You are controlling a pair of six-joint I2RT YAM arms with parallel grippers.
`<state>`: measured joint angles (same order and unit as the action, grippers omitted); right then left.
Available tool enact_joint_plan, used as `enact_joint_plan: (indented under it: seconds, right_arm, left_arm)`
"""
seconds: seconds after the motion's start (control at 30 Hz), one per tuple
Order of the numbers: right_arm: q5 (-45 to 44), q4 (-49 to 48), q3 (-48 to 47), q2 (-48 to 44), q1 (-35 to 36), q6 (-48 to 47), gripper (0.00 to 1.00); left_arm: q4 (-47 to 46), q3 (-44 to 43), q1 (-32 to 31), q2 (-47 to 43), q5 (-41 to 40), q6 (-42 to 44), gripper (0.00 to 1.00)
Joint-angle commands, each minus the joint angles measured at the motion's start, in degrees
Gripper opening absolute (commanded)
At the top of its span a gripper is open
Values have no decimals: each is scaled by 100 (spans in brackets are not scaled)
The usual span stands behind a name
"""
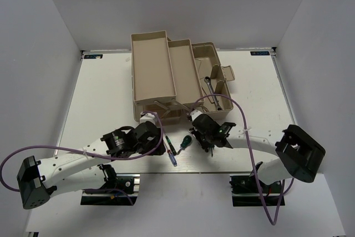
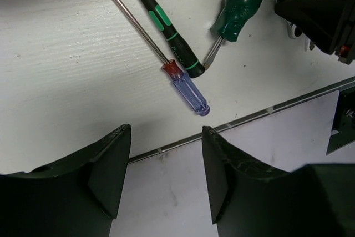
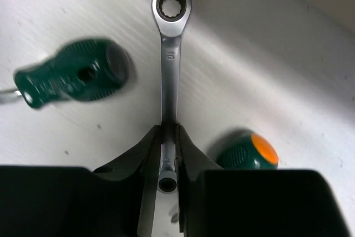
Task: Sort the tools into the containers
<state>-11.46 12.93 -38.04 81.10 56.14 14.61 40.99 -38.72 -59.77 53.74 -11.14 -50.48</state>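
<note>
My right gripper (image 3: 169, 131) is shut on the shaft of a small silver wrench (image 3: 169, 65), whose ring end points ahead over the table. A stubby green-handled screwdriver (image 3: 72, 79) lies to its left, and another with an orange cap (image 3: 249, 151) lies right of the fingers. My left gripper (image 2: 166, 137) is open and empty above the table's near edge. Ahead of it lie a blue-handled precision screwdriver (image 2: 188, 90), a black-and-green precision screwdriver (image 2: 169, 34) and a green stubby one (image 2: 238, 6). The beige trays (image 1: 151, 67) (image 1: 183, 67) stand open beside the toolbox base (image 1: 217, 59), which holds a longer wrench (image 1: 212, 91).
The toolbox lid with its beige handle (image 1: 228, 73) hangs off the base's right side. Both grippers (image 1: 155, 140) (image 1: 202, 134) sit close together just in front of the toolbox. White walls enclose the table on three sides. A metal strip (image 2: 249, 117) marks the near edge.
</note>
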Motion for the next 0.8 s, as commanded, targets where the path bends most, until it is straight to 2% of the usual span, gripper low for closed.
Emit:
enact_joint_plan:
  seconds: [0.0, 0.07, 0.2, 0.33, 0.53, 0.77]
  right_arm:
    - [100, 561, 174, -235, -33, -11, 21]
    - [118, 597, 192, -287, -50, -46, 24]
    - [206, 474, 131, -183, -50, -99, 40]
    - [276, 299, -98, 177, -42, -99, 45]
    - [276, 228, -546, 687, -33, -81, 44]
    - [294, 333, -380, 670, -50, -63, 37]
  left_arm:
    - [49, 40, -26, -118, -82, -32, 64]
    - [49, 40, -26, -118, -82, -32, 64]
    - [49, 40, -26, -118, -82, -32, 64]
    - [49, -13, -26, -118, -82, -32, 64]
    - [207, -13, -26, -179, -82, -32, 64]
    - [269, -13, -26, -337, -134, -85, 64]
